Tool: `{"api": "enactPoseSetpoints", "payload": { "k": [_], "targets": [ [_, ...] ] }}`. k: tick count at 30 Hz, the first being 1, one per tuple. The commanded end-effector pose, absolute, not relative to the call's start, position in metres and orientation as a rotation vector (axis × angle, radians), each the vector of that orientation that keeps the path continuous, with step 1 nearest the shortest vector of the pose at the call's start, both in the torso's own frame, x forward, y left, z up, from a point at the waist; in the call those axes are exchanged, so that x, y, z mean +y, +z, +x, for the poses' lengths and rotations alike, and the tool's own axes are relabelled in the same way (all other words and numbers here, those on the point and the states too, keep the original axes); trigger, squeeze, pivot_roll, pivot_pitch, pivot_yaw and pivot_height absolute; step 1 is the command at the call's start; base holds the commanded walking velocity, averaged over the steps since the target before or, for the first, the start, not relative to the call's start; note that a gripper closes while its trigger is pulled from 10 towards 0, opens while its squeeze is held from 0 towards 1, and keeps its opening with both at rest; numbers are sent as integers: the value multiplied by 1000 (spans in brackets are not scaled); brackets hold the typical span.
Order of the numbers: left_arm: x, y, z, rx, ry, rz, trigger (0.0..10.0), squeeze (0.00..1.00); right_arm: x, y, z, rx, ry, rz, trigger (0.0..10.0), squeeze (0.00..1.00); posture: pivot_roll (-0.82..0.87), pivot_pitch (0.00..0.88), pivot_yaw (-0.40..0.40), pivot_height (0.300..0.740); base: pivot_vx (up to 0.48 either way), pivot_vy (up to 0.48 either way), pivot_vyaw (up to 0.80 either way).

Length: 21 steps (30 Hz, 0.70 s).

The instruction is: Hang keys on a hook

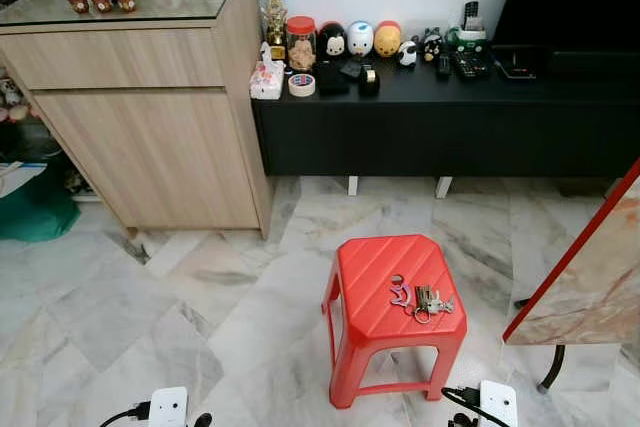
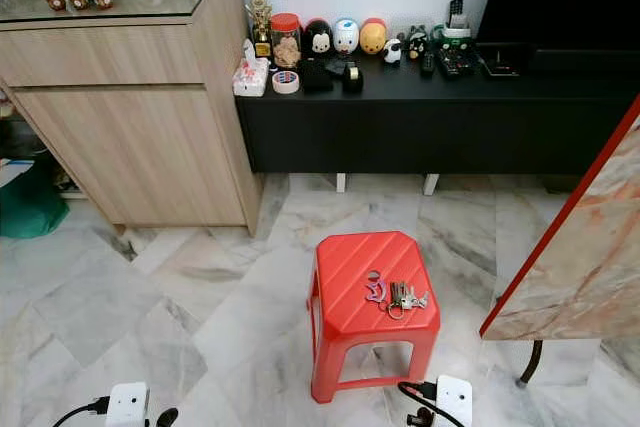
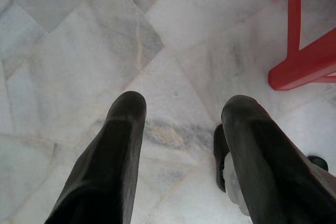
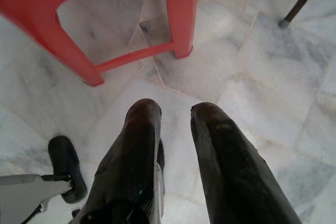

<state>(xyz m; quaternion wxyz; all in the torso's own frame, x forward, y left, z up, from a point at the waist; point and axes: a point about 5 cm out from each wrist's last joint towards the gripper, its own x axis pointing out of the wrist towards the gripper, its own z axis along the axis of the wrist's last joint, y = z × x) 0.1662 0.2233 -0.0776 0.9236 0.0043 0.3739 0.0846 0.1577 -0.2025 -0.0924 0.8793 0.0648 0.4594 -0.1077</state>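
Fingers of the left gripper [image 3: 181, 111] and right gripper [image 4: 176, 111] hang spread over floor; keys [image 1: 420, 299] lie ahead on the stool [image 1: 380, 272].

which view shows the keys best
The left eye view: the keys lie unobstructed on the red stool. The right eye view shows them much the same; the wrist views catch the stool's legs.

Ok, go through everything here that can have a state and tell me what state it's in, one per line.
keys: lying flat on the stool, not held
red plastic stool: upright on the marble floor
wooden cabinet: door and drawer closed
red-lidded jar: lid on
left gripper: open, empty, low over the floor
right gripper: open, empty, beside the stool
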Motion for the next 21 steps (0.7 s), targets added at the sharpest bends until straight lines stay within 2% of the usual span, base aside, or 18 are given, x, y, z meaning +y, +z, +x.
{"api": "enactPoseSetpoints", "payload": {
  "k": [1,3,5,21],
  "targets": [
    [224,-80,161,785,182,-1,10000,0,-197,-93,157,955,-211,139,10000,0,51,40,8,740,251,0,800],
    [224,-80,161,786,181,-2,10000,0,-196,-94,156,957,-208,145,10000,0,51,40,8,740,251,0,556],
    [224,-80,161,786,180,-2,10000,0,-196,-94,155,954,-236,185,10000,0,51,40,8,740,253,0,0],
    [224,-80,162,787,173,-3,10000,0,-193,-96,151,961,-210,160,10000,0,53,44,14,740,252,0,0]
  ]
}}
